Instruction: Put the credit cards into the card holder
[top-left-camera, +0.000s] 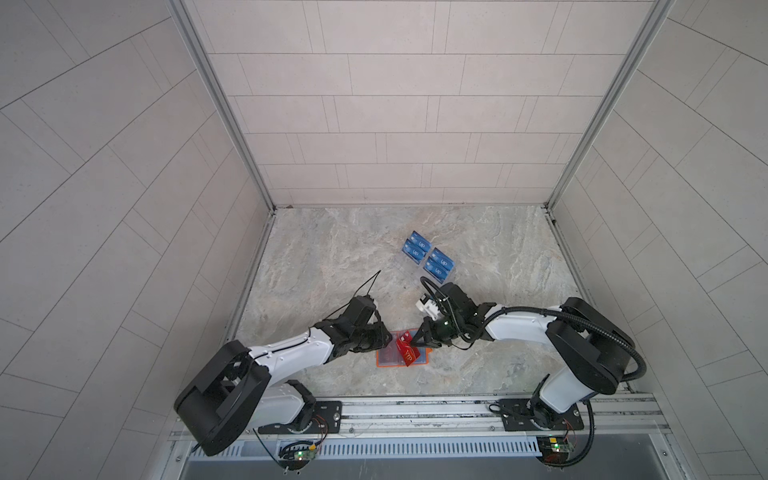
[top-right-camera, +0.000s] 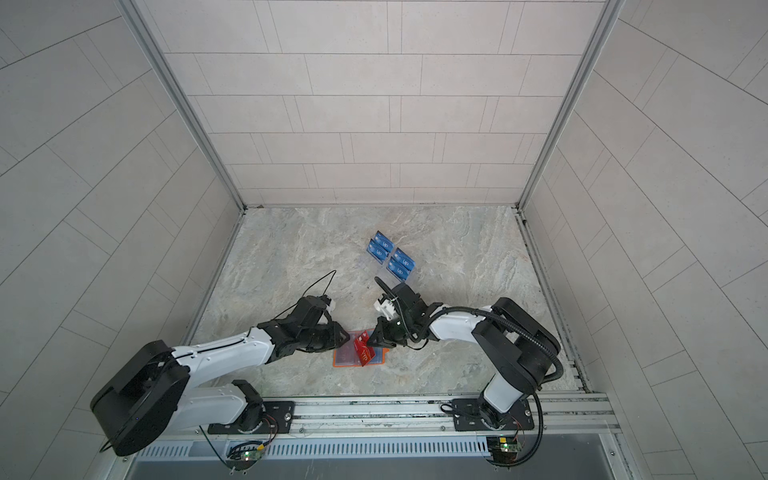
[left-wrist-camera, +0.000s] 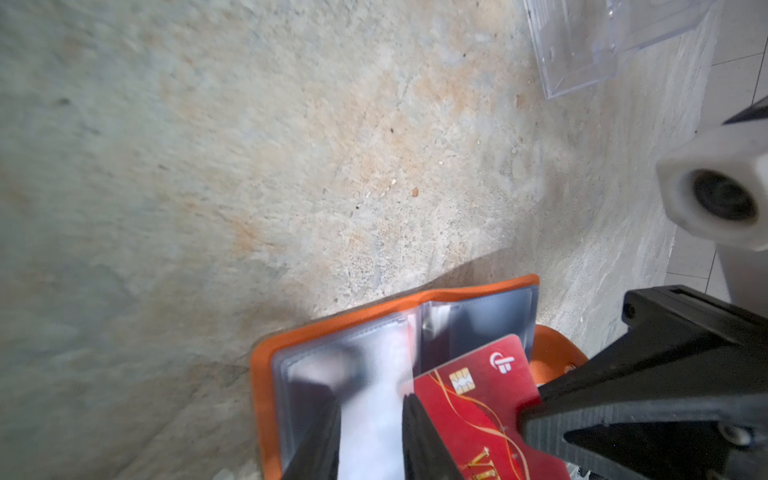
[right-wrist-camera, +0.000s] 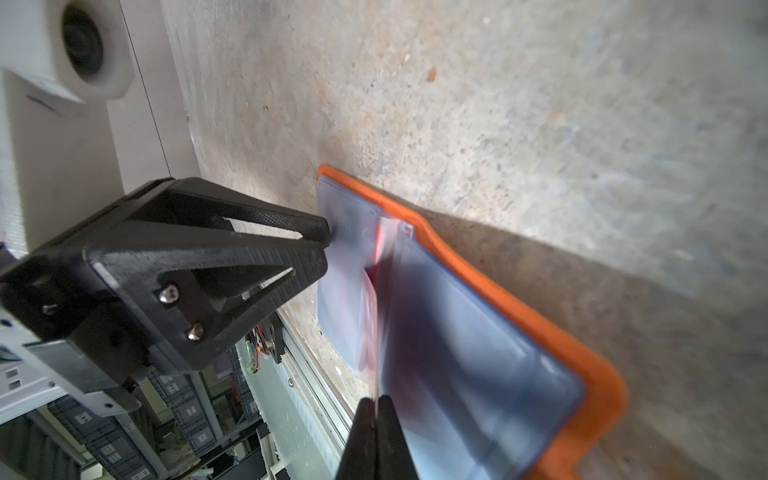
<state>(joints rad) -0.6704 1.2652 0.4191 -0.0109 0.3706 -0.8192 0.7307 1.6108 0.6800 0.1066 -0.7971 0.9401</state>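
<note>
Orange leatherette card holder (top-left-camera: 386, 358) lay open on the bench (top-left-camera: 332, 249) near the front rail, clear sleeves upward. The left tool (right-wrist-camera: 324, 249) stood with jaws part-way apart, tips touching a sleeve page. The right tool (right-wrist-camera: 377, 405) was clamped on a red VIP card (left-wrist-camera: 478, 399), tilted over the holder's middle. The step would go best, I judged, with the page pinned and the card's leading edge fed shallowly into the sleeve mouth. Farther back, blue VIP cards (top-left-camera: 428, 259) sat in a clear acrylic stand (left-wrist-camera: 582, 62).

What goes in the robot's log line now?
right gripper: jaws shut on red card; over open card holder; left gripper: jaws apart on sleeve
</note>
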